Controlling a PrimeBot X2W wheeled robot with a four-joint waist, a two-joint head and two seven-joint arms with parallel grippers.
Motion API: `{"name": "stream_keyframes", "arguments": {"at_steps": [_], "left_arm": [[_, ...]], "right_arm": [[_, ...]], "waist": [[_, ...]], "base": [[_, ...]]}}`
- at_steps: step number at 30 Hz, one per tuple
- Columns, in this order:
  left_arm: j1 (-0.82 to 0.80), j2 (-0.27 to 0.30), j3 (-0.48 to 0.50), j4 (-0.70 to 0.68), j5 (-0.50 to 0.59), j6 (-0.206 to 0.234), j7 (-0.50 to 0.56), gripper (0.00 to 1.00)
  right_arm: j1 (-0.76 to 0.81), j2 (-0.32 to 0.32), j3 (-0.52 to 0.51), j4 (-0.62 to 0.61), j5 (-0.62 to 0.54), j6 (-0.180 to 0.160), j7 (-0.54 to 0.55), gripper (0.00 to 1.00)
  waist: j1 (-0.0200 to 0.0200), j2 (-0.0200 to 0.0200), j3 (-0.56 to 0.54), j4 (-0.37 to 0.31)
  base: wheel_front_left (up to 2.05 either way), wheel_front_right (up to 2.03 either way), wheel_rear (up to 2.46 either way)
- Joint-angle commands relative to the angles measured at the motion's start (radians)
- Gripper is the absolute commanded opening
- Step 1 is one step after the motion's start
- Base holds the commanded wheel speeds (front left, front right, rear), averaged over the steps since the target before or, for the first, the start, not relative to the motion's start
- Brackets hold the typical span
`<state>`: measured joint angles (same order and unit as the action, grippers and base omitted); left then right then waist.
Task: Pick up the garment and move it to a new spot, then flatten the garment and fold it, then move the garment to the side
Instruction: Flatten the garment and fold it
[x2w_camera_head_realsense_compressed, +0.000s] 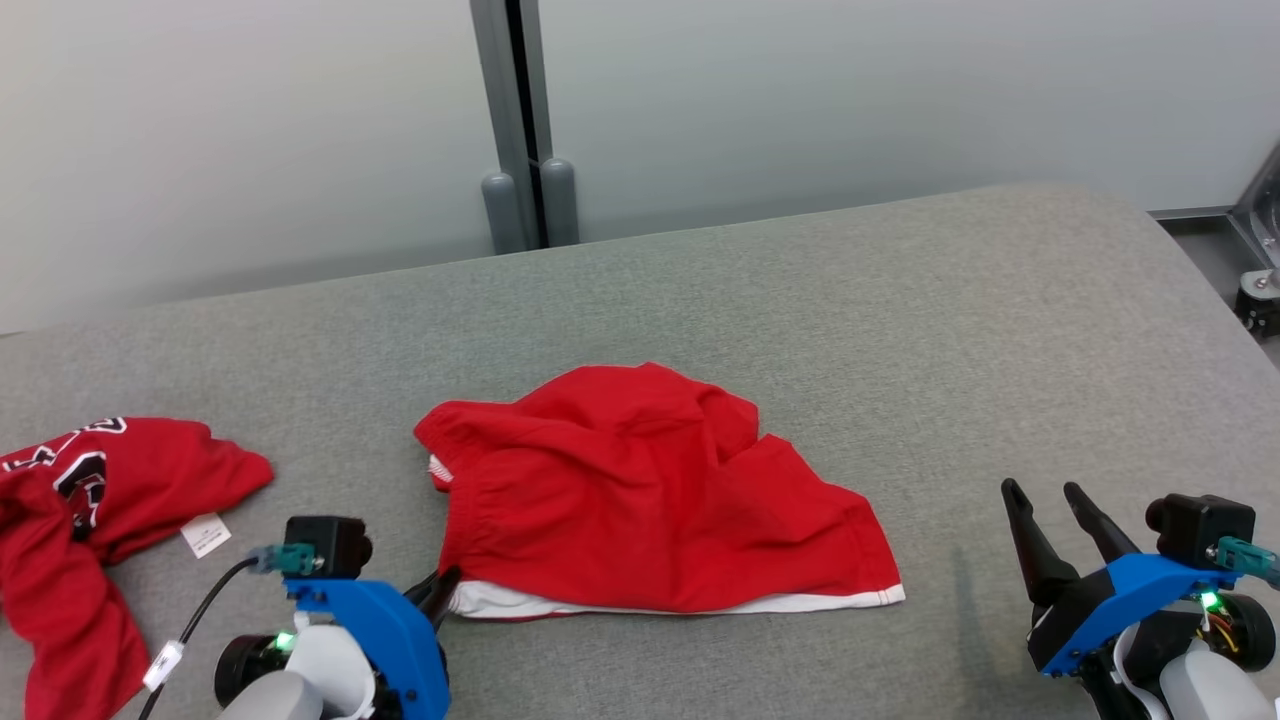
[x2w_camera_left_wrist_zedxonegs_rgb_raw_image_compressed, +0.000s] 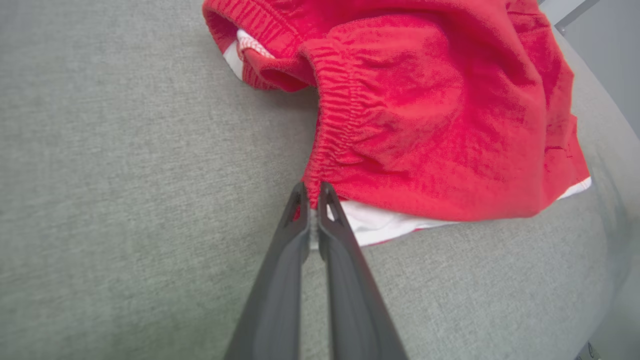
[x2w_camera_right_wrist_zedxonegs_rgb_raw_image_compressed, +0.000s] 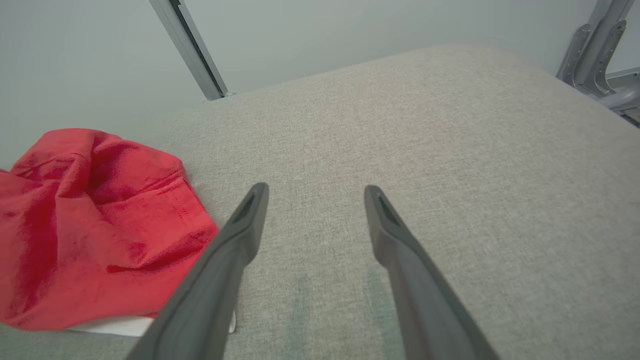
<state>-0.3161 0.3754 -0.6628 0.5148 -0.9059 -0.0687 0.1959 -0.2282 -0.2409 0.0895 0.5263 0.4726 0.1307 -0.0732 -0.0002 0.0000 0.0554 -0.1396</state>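
The garment is a pair of red shorts with white trim, lying crumpled in the middle of the grey padded table. My left gripper sits at its near left corner, shut on the elastic waistband edge; the left wrist view shows the two fingers pinched together on the red and white fabric of the garment. My right gripper hovers open to the right of the garment, apart from it. In the right wrist view the garment lies left of the spread gripper.
A second red garment with dark lettering and a white tag lies crumpled at the table's left edge. A grey post stands behind the table against a pale wall. Metal equipment stands off the table's right end.
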Motion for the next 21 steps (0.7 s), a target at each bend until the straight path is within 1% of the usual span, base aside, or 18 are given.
{"name": "stream_keyframes", "arguments": {"at_steps": [1, 2, 3, 4, 5, 7, 9, 12, 16, 18, 19, 21], "left_arm": [[0.019, 0.008, 0.008, -0.007, -0.004, 0.009, -0.008, 0.00], [0.032, 0.016, 0.015, -0.014, -0.007, 0.017, -0.018, 0.00], [0.044, 0.022, 0.020, -0.019, -0.008, 0.024, -0.024, 0.23], [0.057, 0.023, 0.019, -0.024, -0.010, 0.027, -0.026, 0.95], [0.067, 0.023, 0.023, -0.032, -0.014, 0.032, -0.034, 1.00], [0.076, 0.024, 0.042, -0.059, -0.016, 0.044, -0.074, 1.00], [0.094, 0.040, 0.053, -0.090, 0.005, 0.061, -0.118, 1.00], [0.124, 0.057, 0.078, -0.155, 0.026, 0.100, -0.188, 1.00], [0.160, 0.079, 0.127, -0.260, 0.080, 0.185, -0.320, 1.00], [0.180, 0.070, 0.153, -0.314, 0.098, 0.217, -0.391, 1.00], [0.190, 0.066, 0.167, -0.338, 0.114, 0.231, -0.418, 1.00], [0.213, 0.076, 0.182, -0.354, 0.166, 0.268, -0.445, 1.00]], "right_arm": [[0.014, -0.001, -0.002, -0.002, 0.003, 0.000, -0.001, 1.00], [0.016, 0.001, -0.003, -0.003, 0.000, 0.000, 0.001, 1.00], [0.017, 0.003, -0.005, -0.003, -0.003, 0.000, 0.001, 1.00], [0.019, 0.002, -0.009, -0.004, -0.005, 0.000, 0.001, 1.00], [0.021, 0.002, -0.009, -0.004, -0.007, 0.000, 0.000, 1.00], [0.023, 0.004, -0.010, -0.012, -0.014, 0.000, -0.012, 1.00], [0.029, 0.001, -0.004, -0.032, -0.016, 0.000, -0.042, 1.00], [0.049, 0.003, -0.015, -0.047, -0.021, 0.000, -0.095, 1.00], [0.063, 0.003, 0.001, -0.086, -0.047, 0.000, -0.134, 1.00], [0.067, 0.000, 0.004, -0.116, -0.058, 0.000, -0.150, 1.00], [0.067, 0.002, 0.004, -0.136, -0.067, 0.000, -0.160, 1.00], [0.077, 0.006, 0.006, -0.167, -0.077, 0.000, -0.173, 1.00]], "waist": [[0.0002, 0.0000, 0.005, 0.009], [0.0002, 0.0000, 0.005, 0.016], [0.0002, 0.0000, 0.006, 0.021], [0.0002, 0.0000, 0.006, 0.028], [0.0002, 0.0000, 0.005, 0.033], [0.0002, 0.0000, 0.000, 0.043], [0.0002, 0.0000, -0.011, 0.053], [0.0002, 0.0000, -0.032, 0.068], [0.0002, 0.0000, -0.055, 0.082], [0.0002, 0.0000, -0.060, 0.085], [0.0002, 0.0000, -0.063, 0.087], [0.0002, 0.0000, -0.066, 0.087]], "base": [[0.00, 0.00, 0.00], [0.00, 0.00, 0.00], [0.00, 0.00, 0.00], [0.00, 0.00, 0.00], [0.00, 0.00, 0.00], [0.00, 0.00, 0.00], [0.00, 0.00, 0.00], [0.00, 0.00, 0.00], [0.00, 0.00, 0.00], [0.00, 0.00, 0.00], [0.00, 0.00, 0.00], [0.00, 0.00, 0.00]]}}
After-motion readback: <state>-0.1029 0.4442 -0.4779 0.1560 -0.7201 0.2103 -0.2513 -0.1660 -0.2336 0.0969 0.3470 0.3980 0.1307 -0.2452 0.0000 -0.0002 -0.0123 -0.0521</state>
